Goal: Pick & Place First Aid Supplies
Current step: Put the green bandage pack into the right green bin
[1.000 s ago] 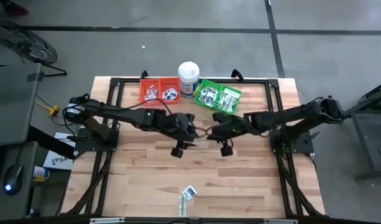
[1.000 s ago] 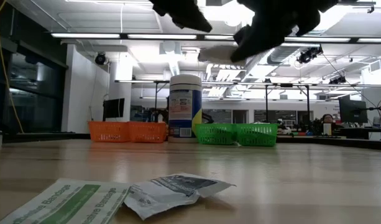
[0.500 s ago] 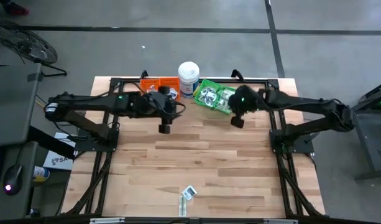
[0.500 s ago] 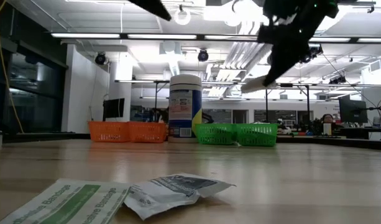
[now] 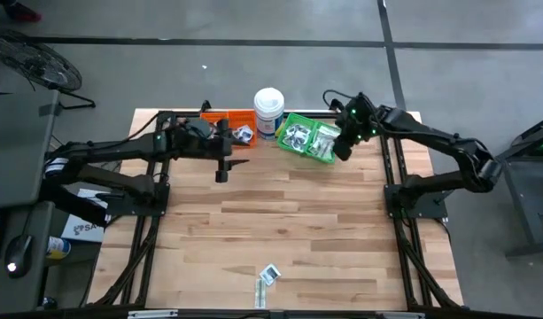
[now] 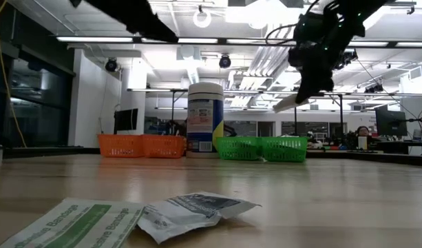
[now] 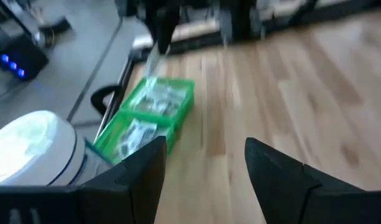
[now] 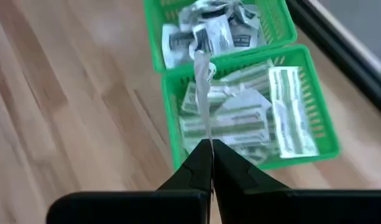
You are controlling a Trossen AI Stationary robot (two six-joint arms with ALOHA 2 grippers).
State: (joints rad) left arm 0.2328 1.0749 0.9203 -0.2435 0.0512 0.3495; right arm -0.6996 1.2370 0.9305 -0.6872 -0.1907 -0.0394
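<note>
My right gripper (image 5: 340,142) is shut on a pale strip packet (image 8: 202,93) above the green bin (image 5: 311,137), over its compartment of green-and-white strips (image 8: 240,118). The other compartment holds square white packets (image 8: 209,31). My left gripper (image 7: 202,180) is open and empty, in the air by the red bin (image 5: 227,127), and points toward the green bin (image 7: 153,112). A square white packet (image 5: 269,274) and a green-and-white strip (image 5: 259,291) lie flat near the table's near edge. They also show in the low view, the white packet (image 6: 193,207) beside the strip (image 6: 66,224). My right gripper pinches one end of the strip packet (image 8: 206,138) between its two fingers. The packet shows edge-on and sticks out ahead of the fingertips. In the low view the packet (image 6: 288,104) slants down from the gripper, lifted clear above the green bin (image 6: 262,148).
A tall white round tub (image 5: 269,108) stands between the red and green bins at the table's far edge. It is close beside my left gripper in the left wrist view (image 7: 28,149). The wood table top (image 5: 280,221) lies between the bins and the two loose packets.
Both grippers have left the table's middle, where they stood tip to tip, and gone toward the far edge. My left gripper has gone left to the red bin. My right gripper has carried the strip packet right, to above the green bin.
</note>
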